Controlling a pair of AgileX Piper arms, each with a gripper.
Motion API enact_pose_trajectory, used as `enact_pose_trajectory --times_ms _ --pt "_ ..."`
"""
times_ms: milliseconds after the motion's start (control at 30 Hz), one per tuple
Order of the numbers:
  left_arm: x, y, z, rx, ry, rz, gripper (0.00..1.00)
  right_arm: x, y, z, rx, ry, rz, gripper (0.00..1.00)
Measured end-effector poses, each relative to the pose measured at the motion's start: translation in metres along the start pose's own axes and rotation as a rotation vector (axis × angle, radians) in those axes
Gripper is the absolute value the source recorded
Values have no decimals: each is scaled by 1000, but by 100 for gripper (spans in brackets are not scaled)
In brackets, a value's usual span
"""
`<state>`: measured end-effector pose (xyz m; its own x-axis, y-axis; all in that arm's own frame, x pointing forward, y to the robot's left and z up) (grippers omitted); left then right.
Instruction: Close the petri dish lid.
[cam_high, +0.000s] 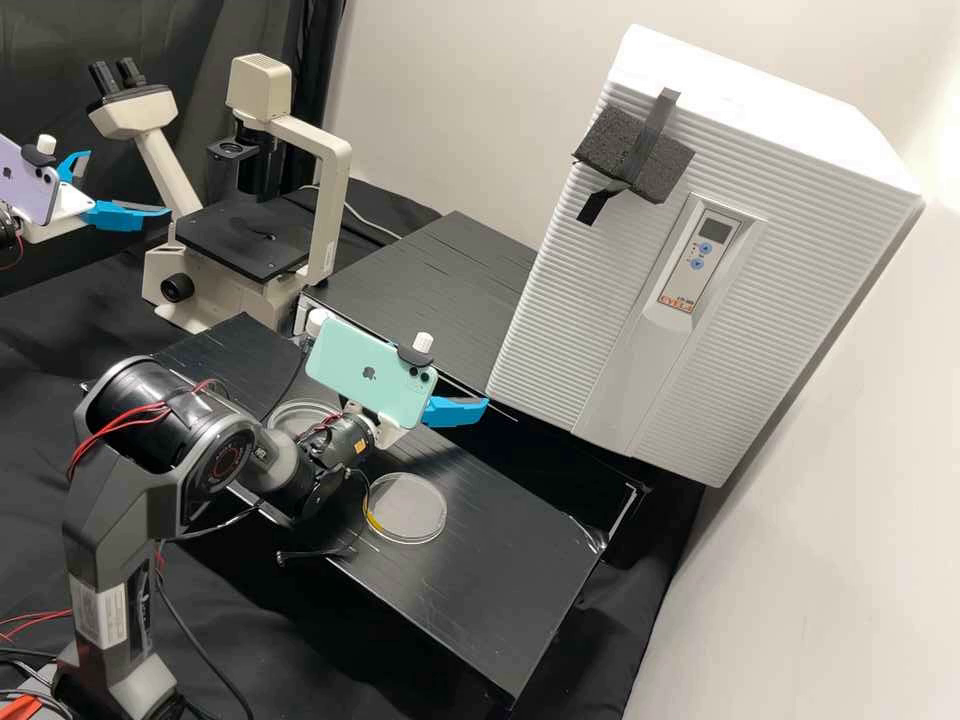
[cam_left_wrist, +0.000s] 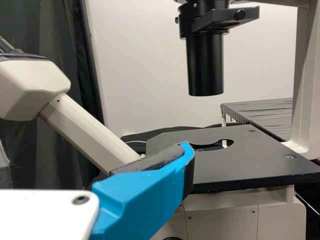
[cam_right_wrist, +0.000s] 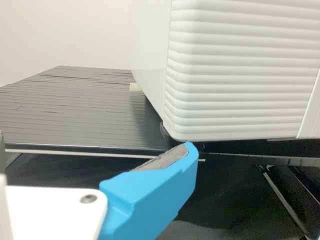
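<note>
One clear, thin-rimmed dish part (cam_high: 408, 508) is lying flat on the black surface (cam_high: 500, 600), its circular face pointing upward; another round piece (cam_high: 290, 415) is resting toward ten o'clock. The right gripper (cam_high: 455, 411) is hovering toward one, the left gripper (cam_high: 128, 182) toward eleven, both standing spread.

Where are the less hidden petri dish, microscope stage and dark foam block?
Petri dish (cam_high: 405, 508): high view, middle of its clear round face.
Microscope stage (cam_left_wrist: 250, 160): left wrist view, flat black top beside the opening.
Foam block (cam_high: 608, 142): high view, bare face beside the tape.
</note>
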<state>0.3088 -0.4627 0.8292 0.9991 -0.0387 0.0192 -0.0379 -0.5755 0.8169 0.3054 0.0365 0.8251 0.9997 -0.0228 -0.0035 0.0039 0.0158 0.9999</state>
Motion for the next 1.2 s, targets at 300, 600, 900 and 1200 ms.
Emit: enact_pose_trajectory --times_ms 300,600,900,1200 --pt "0 0 0 0 0 0 100 -2 -1 2 -1 -5 -3 100" --pt "0 0 0 0 0 0 100 -48 16 16 44 -18 98 100" --pt "0 0 0 0 0 0 100 -99 17 29 47 -11 168 100" --pt "0 0 0 0 0 0 100 -138 19 46 12 -60 197 100"
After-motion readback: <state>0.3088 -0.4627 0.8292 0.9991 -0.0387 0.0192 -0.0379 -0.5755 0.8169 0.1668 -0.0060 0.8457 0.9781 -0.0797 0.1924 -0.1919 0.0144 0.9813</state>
